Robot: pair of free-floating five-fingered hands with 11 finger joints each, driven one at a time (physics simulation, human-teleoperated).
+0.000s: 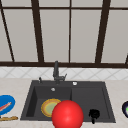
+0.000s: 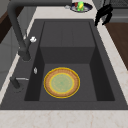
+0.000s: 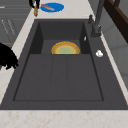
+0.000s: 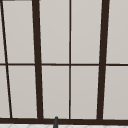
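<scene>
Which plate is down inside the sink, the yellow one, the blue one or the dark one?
The yellow plate with the green middle. It lies flat on the floor of the sink's deep basin, while the blue plate and the dark plate sit up on the counter at either end.

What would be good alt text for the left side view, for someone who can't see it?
A yellow-rimmed green plate lies flat in the near basin of a dark sink, faucet at left. A black robot hand hangs over the far right counter, beside a dark dish.

Large window (image 4: 70, 62) with dark brown frame, pale panes, white tiled backsplash (image 1: 25, 73), light marble tabletop (image 1: 15, 86), dark grey sink (image 1: 75, 86), dark faucet (image 1: 56, 71)
</scene>
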